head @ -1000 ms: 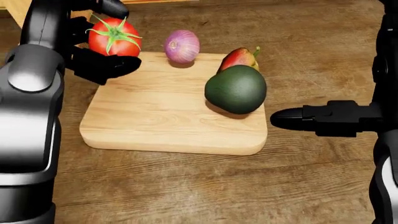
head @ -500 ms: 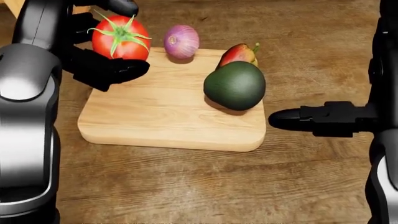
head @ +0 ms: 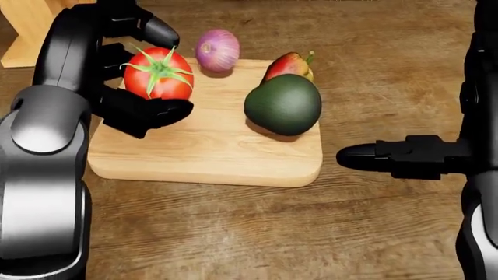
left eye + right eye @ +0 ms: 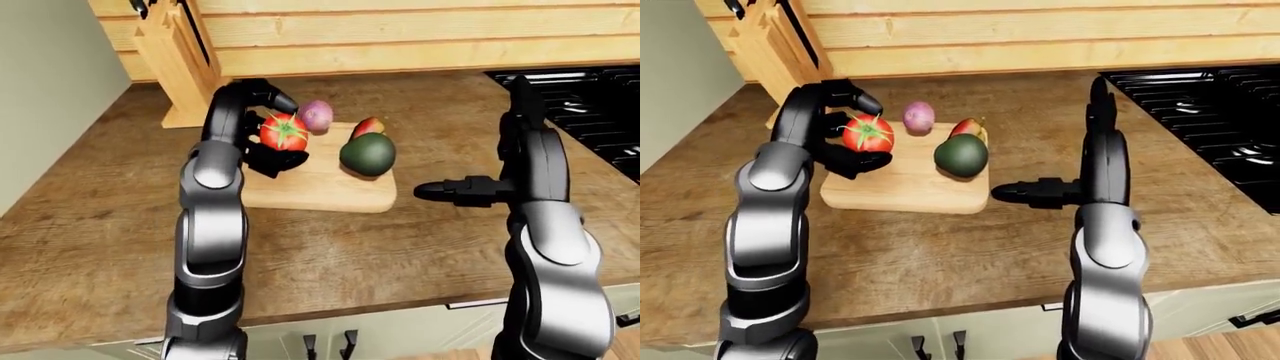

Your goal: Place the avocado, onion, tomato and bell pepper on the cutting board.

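Tomato (image 3: pixel 159 74) carried rightward over cutting board (image 3: pixel 204 150)

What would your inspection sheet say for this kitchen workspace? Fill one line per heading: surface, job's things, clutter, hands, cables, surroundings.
Surface: wooden counter with the cutting board lying flat.
Job's things: avocado, onion and bell pepper on the board; tomato held above the board's left part.
Clutter: nothing seen.
Hands: left hand closed round the tomato; right hand empty, beside the board's right edge, fingers unclear.
Cables: nothing seen.
Surroundings: knife block, wood-panelled wall, black stove, cabinet fronts below.
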You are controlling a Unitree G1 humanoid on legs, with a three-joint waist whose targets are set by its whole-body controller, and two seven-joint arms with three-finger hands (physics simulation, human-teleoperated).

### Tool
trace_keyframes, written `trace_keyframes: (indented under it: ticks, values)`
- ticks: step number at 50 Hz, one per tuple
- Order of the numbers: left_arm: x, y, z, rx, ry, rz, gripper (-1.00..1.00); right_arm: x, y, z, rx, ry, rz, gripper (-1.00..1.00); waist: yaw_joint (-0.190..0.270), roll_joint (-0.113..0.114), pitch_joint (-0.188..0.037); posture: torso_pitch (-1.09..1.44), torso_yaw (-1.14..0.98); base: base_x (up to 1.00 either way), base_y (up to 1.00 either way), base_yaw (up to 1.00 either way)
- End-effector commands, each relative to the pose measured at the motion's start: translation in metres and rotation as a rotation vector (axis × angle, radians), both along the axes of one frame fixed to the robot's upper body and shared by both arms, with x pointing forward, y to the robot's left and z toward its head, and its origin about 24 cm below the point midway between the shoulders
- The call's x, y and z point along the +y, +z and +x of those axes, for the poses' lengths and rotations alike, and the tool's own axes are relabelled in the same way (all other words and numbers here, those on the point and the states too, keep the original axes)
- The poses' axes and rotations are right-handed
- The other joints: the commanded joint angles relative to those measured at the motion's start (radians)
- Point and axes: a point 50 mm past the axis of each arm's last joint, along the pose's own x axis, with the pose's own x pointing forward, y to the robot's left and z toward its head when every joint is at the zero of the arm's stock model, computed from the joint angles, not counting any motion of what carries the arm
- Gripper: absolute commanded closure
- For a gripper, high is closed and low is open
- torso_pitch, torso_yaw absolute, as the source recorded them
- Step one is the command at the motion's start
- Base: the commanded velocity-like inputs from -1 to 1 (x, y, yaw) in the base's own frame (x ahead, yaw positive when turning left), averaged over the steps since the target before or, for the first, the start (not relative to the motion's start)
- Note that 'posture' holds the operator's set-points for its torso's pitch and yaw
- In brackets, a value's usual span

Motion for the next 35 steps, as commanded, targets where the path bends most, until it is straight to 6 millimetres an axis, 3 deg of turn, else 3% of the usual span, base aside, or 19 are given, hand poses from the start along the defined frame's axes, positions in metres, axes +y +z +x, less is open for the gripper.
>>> trace_keyframes:
  ticks: [1,17,35]
  values:
    - [0.001,0.015,-0.004,-0.094,0.008,-0.001,0.76,0.000,0.013,-0.005,-0.078,-0.005,-0.020,-1.00,0.000,-0.008,-0.018,0.00,0.00,0.00,0.00,0.00]
    - [0.000,-0.007,0.004,-0.038,0.004,0.019,0.66,0.001,0.017,-0.004,-0.084,-0.002,-0.023,-1.00,-0.003,0.002,-0.025,0.00,0.00,0.00,0.00,0.00]
    - [0.002,-0.018,0.003,-0.010,0.014,0.025,0.13,-0.001,0.014,-0.005,-0.080,-0.008,-0.021,-1.00,-0.006,0.009,-0.030,0.00,0.00,0.00,0.00,0.00]
